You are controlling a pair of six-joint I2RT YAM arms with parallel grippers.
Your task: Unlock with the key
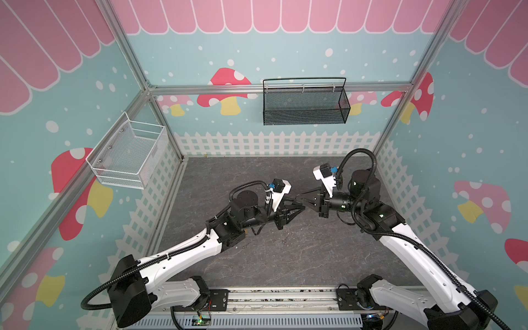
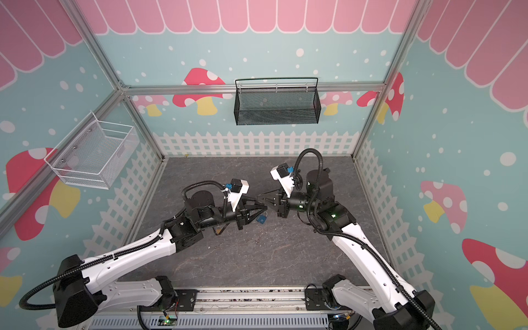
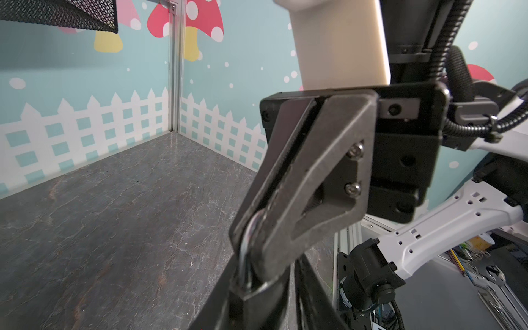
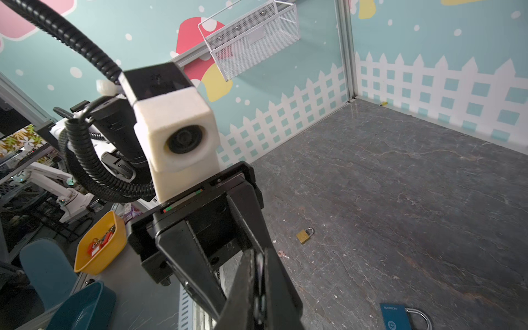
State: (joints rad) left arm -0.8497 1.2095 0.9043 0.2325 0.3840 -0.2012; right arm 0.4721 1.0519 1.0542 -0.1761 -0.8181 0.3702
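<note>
The larger padlock [image 2: 261,219] lies on the counter [image 2: 257,257], near its middle. Just behind and above the padlock the two end effectors meet tip to tip. The left end effector [image 2: 264,208] reaches in from the padlock's left, the right end effector [image 4: 258,254] from its right. The right fingertips are pressed together on a key [image 3: 250,240], and the left fingers stand apart on either side of them. Left of the larger padlock, well apart, the smaller padlock [image 4: 304,235] lies on the counter with a loose key [image 4: 281,254] just beside it. Straight behind the larger padlock, the back-wall basket [image 1: 304,114] hangs. Far to its left and nearer the front hangs the side-wall basket [image 1: 120,174].
</note>
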